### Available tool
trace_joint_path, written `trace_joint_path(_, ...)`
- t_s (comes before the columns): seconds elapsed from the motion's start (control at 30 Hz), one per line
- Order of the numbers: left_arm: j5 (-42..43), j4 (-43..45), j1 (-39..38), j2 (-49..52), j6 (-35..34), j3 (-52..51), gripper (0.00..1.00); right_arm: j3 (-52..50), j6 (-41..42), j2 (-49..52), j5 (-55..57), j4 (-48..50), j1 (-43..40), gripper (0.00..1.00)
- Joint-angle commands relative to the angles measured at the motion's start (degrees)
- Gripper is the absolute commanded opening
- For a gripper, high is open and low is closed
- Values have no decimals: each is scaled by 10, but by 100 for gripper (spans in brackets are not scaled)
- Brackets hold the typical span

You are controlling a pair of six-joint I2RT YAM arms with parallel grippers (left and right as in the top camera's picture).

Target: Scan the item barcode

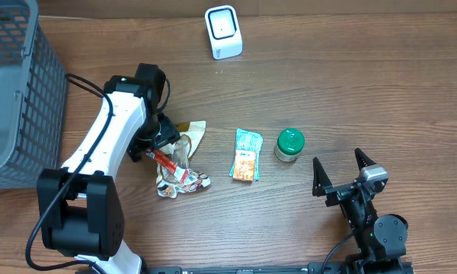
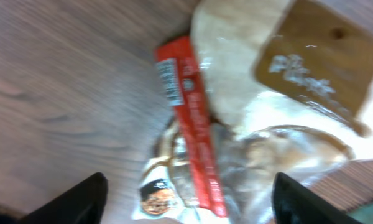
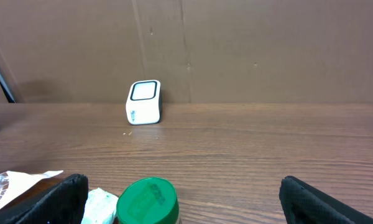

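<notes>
Left hand (image 2: 189, 204) is low over the clear snack packet (image 1: 179, 164), fingers (image 2: 81, 199) spread wide either side of it. No contact visible in the wrist view, so nothing gripped as far as I can see. Packet lies flat on the counter (image 1: 327, 84), mid-left, red strip (image 2: 193, 137) up. Barcode (image 2: 170, 79) is at the strip end away from the fingers, facing up. Scanner (image 1: 223, 32) sits well apart at the back. Right hand (image 1: 339, 169) is wide open, empty, front right.

Step as I read it: pre-grasp for pick-up. Next: close on the packet clear of the barcode. Film looks crinkly and slick, so the pinch may slip. Then lift and turn the code toward the scanner window.
</notes>
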Motion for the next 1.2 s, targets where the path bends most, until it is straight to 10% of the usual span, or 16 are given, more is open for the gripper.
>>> trace_joint_path(0.0, 61, 11, -3, -17, -2, -11, 65, -6, 3, -6, -1, 2, 0, 100)
trace_joint_path(0.13, 64, 25, -3, -17, -23, -44, 50, -6, 3, -6, -1, 2, 0, 100)
trace_joint_path(0.47, 110, 120, -3, -17, -44, -142, 49, -6, 3, -6, -1, 2, 0, 100)
trace_joint_path(0.6, 108, 127, -2, -17, -44, -145, 4, -6, 3, -6, -1, 2, 0, 100)
trace_joint_path(1.17, 55, 16, -4, -21, 11, -31, 4, -6, 3, -6, -1, 2, 0, 100)
